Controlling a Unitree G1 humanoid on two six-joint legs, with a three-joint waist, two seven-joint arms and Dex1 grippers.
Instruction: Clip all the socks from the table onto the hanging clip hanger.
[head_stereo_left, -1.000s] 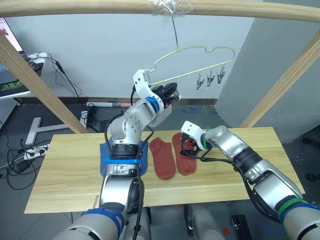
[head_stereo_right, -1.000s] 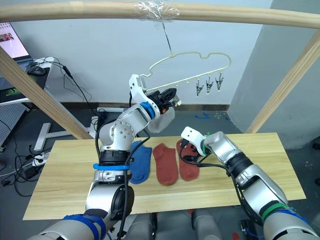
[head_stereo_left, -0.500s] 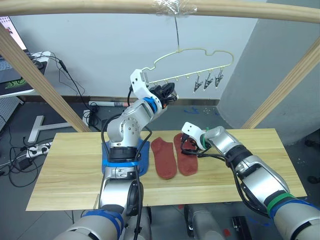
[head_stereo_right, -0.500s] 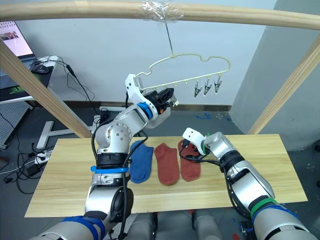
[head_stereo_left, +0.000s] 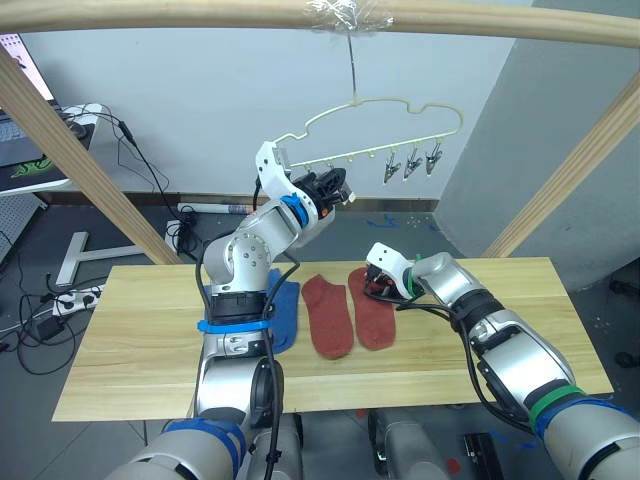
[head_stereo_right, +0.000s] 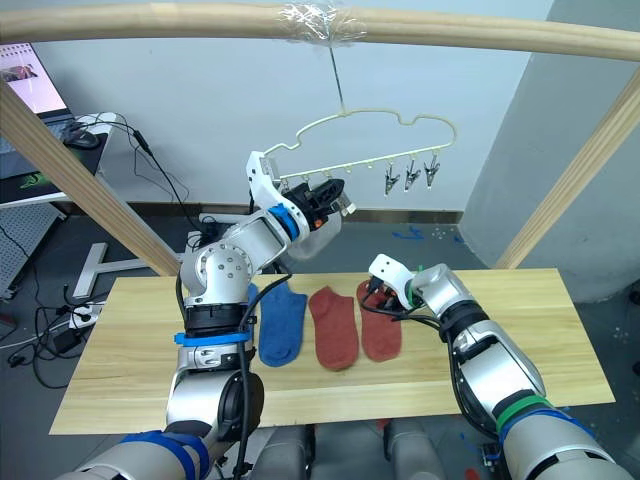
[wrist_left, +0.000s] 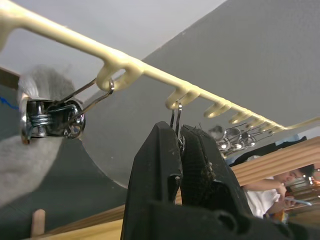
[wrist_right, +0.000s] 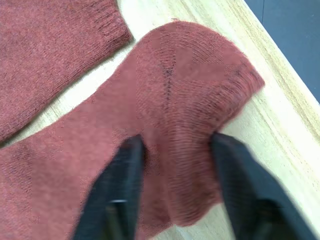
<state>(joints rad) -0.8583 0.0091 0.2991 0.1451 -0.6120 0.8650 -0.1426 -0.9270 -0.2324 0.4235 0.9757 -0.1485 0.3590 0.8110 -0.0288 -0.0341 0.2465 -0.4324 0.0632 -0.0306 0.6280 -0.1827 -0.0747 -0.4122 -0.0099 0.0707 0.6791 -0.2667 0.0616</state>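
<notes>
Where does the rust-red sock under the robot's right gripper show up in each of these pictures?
Left eye view: rust-red sock on the table, rightmost of the socks, right gripper at its far end.
Right eye view: same sock, again rightmost.
Left wrist view: it is not in this picture.
Right wrist view: sock bunched between the fingers.
Shared landmark: the neighbouring rust-red sock.

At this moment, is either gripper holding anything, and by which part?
The left gripper is shut on a clip of the clip hanger, pinching its handles. The right gripper straddles the heel end of a rust-red sock, fingers closing on the bunched fabric.
</notes>
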